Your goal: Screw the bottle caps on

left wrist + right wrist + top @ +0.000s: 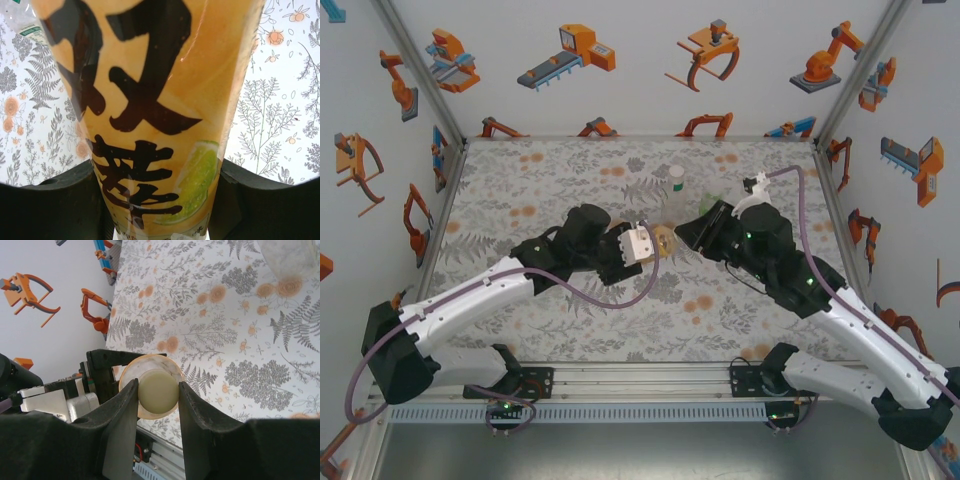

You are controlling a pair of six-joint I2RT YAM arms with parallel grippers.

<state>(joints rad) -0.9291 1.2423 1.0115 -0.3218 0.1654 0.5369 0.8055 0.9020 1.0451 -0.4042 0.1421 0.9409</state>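
Meeting over the middle of a cloth-covered bench (pixel 520 180), two white-and-black robot arms hold a drink bottle and its cap face to face. The left arm (pixel 480 295) reaches in from the near left corner. The left jaws are closed on the orange-labelled bottle (pixel 160 125), gripping its body on both sides, with the label's heavy black characters and a lime slice facing the wrist camera. The right arm (pixel 840 310) comes in from the near right, and the right jaws pinch a pale yellow cap (pixel 158 391) by its rim, one black finger on each side. From the right wrist, the cap sits squarely in front of the bottle's mouth, ringed by the bottle's round orange outline; whether the two touch cannot be told.

The bench wears a pale cloth printed with grey ferns, leaf sprays and small orange blossoms. Just beyond the arms, toward the far edge, a slim clear bottle (pixel 676 185) stands upright, its top white. White walls (pixel 640 80) close in the bench on three sides, scattered with orange-and-grey drawings of robot arms and claws. Bare aluminium posts (pixel 420 75) slant up from the far corners, and a slotted aluminium rail (pixel 640 380) along the near edge carries both arm bases.
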